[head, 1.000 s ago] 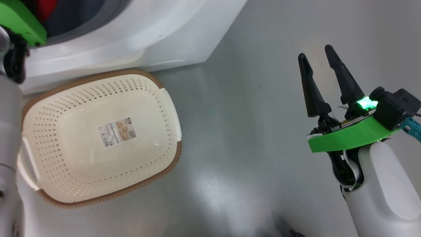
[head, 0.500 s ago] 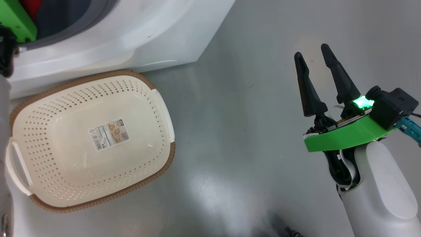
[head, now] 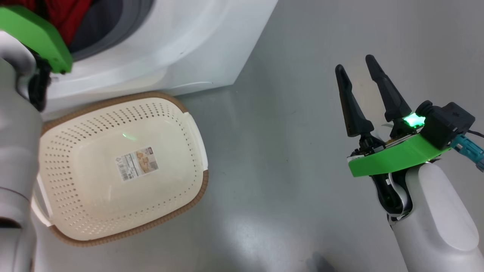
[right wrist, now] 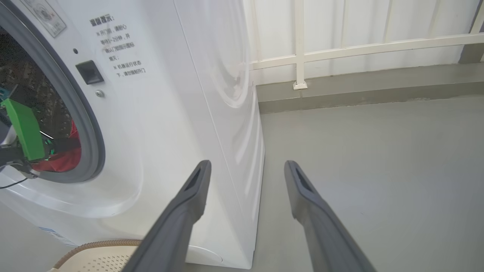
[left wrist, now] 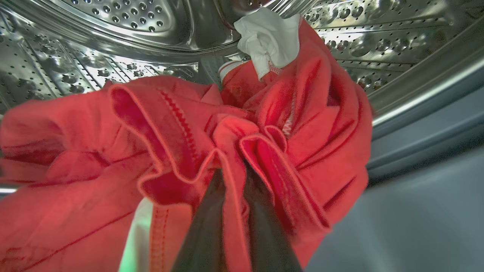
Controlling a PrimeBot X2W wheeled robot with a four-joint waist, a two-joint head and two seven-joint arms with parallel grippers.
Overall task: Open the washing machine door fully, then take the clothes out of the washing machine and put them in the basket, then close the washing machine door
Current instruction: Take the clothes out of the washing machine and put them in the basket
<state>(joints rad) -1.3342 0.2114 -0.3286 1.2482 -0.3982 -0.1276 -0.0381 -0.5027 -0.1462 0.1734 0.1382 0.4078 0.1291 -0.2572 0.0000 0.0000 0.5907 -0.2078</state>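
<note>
1. Fabric first: the red clothes are soft, light and limp, bunched in loose folds with a white lining piece at the top. They will probably drape and trail rather than keep a shape, and they don't look fragile.
2. They lie inside the steel drum of the washing machine, close to its mouth.
3. The left gripper is pinched on a stitched fold of the red cloth, which runs up between its two dark fingers. That seems a fair hold, though a thin pleat may slip out, so a thicker bunch would be safer.
4. The right gripper hangs over the grey floor with jaws spread wide and nothing in them, well apart from the machine.
5. Trailing cloth is most likely to drag on the grey rubber ring at the drum's mouth.
6. The basket stands on the floor just beside the machine's front bottom edge — below the opening, with only a paper label on its bottom. The floor to its right leaves room for moving.
</note>
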